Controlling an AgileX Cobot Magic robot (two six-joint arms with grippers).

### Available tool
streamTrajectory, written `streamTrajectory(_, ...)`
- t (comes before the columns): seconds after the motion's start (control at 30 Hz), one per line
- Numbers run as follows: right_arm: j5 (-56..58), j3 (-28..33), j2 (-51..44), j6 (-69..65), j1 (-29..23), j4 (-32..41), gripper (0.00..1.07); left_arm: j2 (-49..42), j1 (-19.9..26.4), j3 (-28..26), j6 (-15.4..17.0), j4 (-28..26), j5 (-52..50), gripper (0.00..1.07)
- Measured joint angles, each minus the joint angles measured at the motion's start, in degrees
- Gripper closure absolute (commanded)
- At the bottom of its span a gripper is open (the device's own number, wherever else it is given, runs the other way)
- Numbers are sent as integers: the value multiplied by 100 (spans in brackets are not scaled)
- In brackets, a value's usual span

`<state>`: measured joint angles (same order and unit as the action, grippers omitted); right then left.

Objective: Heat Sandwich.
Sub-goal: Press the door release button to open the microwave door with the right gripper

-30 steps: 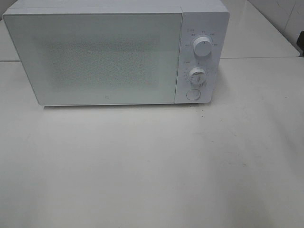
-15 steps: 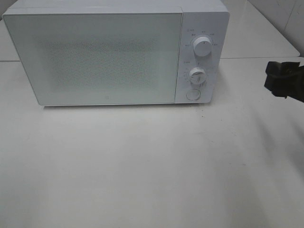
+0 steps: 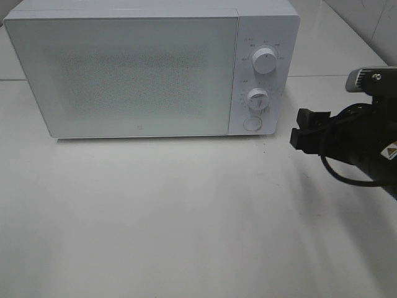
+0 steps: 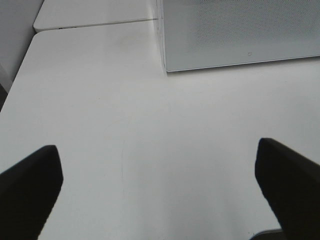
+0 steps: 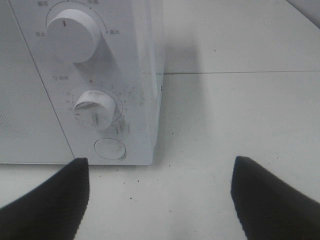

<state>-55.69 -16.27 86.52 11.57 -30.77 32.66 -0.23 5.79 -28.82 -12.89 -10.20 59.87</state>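
Observation:
The sandwich is not in view in any frame. The white microwave (image 3: 149, 68) stands at the back of the table with its door (image 3: 124, 74) shut. My right gripper (image 3: 299, 129) is open and empty, a little to the right of the control panel and apart from it. In the right wrist view the gripper (image 5: 160, 200) faces the lower knob (image 5: 95, 107) and the round button (image 5: 110, 148). My left gripper (image 4: 157, 190) is open and empty over bare table, with the microwave's corner (image 4: 240, 30) ahead of it. It does not show in the exterior view.
The panel carries an upper knob (image 3: 265, 62), a lower knob (image 3: 257, 99) and a round button (image 3: 251, 123). The white table (image 3: 186, 217) spreads in front of the microwave. A seam (image 3: 335, 76) crosses the table behind the right arm.
My right arm has come in from the right edge and moved left toward the microwave's control panel. The microwave has not changed.

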Motion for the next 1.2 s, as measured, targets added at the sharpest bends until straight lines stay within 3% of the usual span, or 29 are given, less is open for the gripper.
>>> streamTrajectory(0.27,-332,-57,602,46,-980,911,31,0,0,0,0,0,0,5)
streamTrajectory(0.43,-470,-241,808,86,-1278,1100,31,0,0,0,0,0,0,5)
streamTrajectory(0.93,-504,-304,848,-269,-1312,1306,31,0,0,0,0,6,0,5)
streamTrajectory(1.2,-504,-304,848,-2911,-1312,1312,31,0,0,0,0,6,0,5)
